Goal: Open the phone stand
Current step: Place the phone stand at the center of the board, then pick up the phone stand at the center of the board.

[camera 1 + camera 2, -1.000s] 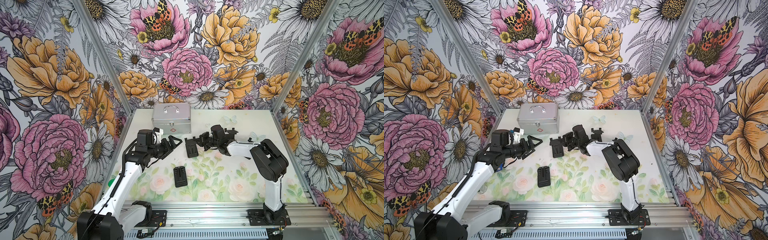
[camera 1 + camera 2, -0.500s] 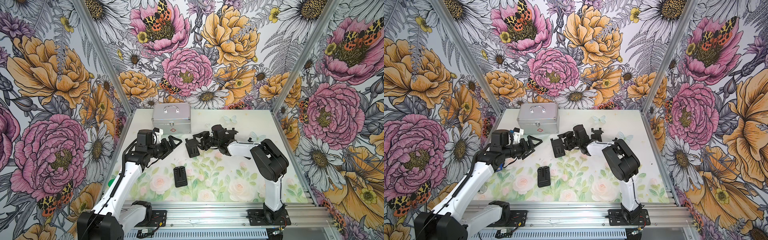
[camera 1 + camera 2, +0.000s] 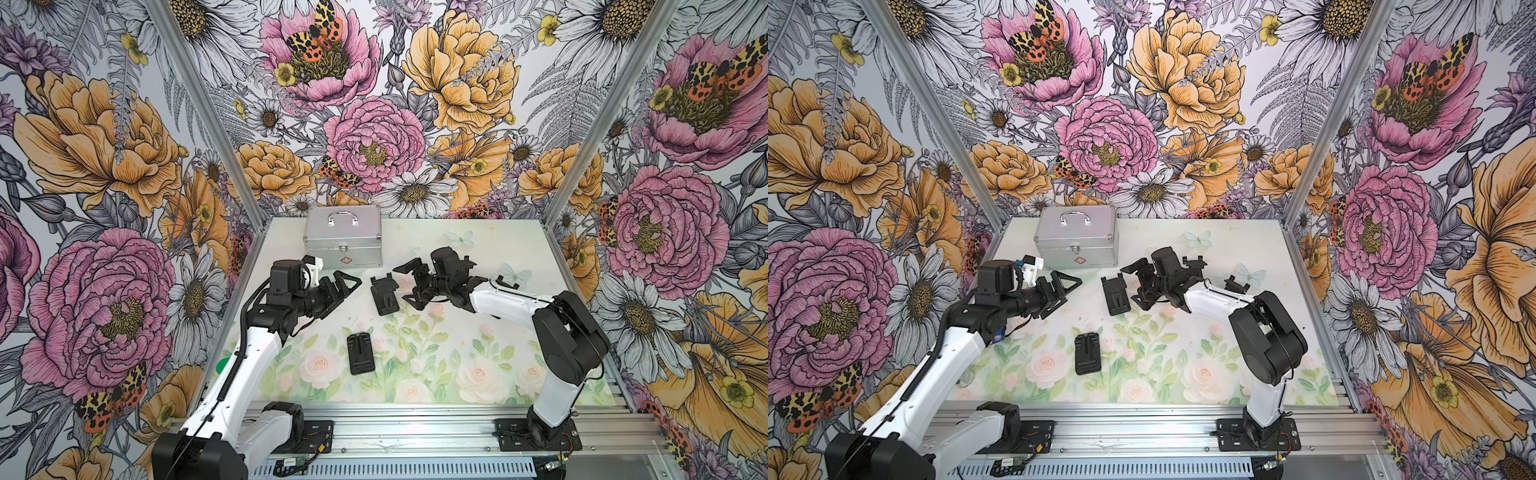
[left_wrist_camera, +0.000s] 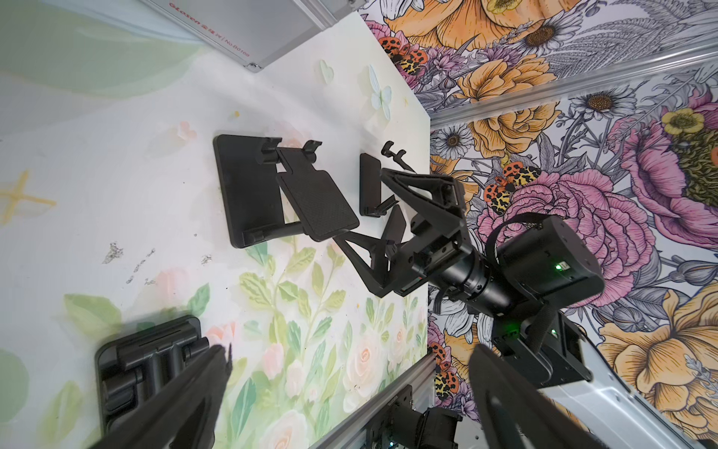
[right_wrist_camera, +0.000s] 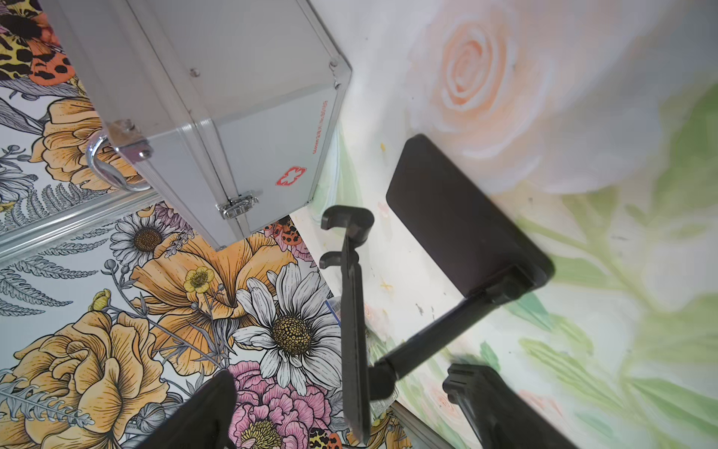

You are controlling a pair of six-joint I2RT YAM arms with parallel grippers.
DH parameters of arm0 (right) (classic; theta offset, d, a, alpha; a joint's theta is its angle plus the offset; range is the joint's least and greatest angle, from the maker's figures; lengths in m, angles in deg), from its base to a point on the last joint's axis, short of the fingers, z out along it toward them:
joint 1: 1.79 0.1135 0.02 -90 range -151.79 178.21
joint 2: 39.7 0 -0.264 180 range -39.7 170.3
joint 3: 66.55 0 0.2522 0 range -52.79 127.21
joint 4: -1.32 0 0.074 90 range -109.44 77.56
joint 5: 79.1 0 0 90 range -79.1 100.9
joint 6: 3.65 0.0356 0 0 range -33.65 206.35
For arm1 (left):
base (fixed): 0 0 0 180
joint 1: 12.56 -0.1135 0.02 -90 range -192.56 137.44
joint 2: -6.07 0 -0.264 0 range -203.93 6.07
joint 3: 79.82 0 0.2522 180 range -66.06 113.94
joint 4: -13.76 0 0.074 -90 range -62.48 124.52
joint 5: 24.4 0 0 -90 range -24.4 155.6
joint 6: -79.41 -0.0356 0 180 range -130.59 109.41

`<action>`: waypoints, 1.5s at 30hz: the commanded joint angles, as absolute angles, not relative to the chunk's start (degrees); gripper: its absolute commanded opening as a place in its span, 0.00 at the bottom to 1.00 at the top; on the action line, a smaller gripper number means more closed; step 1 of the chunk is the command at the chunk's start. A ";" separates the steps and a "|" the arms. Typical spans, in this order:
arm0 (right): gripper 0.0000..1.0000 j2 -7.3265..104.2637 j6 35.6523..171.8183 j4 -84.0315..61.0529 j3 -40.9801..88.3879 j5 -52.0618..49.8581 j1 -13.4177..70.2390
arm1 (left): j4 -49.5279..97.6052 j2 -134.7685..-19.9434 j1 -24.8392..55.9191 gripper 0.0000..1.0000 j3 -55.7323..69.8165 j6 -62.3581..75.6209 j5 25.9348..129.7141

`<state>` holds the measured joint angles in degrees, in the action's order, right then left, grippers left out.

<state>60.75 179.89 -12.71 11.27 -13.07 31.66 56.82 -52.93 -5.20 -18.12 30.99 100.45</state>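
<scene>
Before the case (image 3: 343, 239), the phone stand (image 3: 384, 301) runs front-to-back; hooks rearward.

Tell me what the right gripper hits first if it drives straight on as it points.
The opened phone stand: its raised plate sits edge-on just ahead of the right gripper, in line with the gap between the open fingers. How far off is hard to judge.
</scene>
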 commanded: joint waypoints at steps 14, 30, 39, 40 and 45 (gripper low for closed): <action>0.89 66.23 145.28 -65.30 36.24 10.99 51.95 | 79.36 -29.93 -5.64 0.99 -19.19 31.01 86.02; 0.53 82.96 139.72 -71.07 53.76 17.26 62.87 | 101.41 -9.16 -5.53 0.99 -17.00 34.94 84.06; 0.52 89.71 137.34 -76.55 62.45 22.09 66.61 | 105.82 -5.39 -5.45 0.99 -17.72 35.46 83.87; 0.52 90.43 137.17 -77.19 63.33 22.75 66.92 | 105.92 -5.12 -5.46 0.99 -17.94 35.68 84.01; 0.46 92.48 136.73 -79.65 65.66 25.10 67.71 | 106.36 -4.02 -5.38 0.99 -18.48 36.25 84.30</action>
<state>91.37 137.62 -76.21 63.22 21.12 67.57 105.06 -5.13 -5.18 -18.34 35.58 84.84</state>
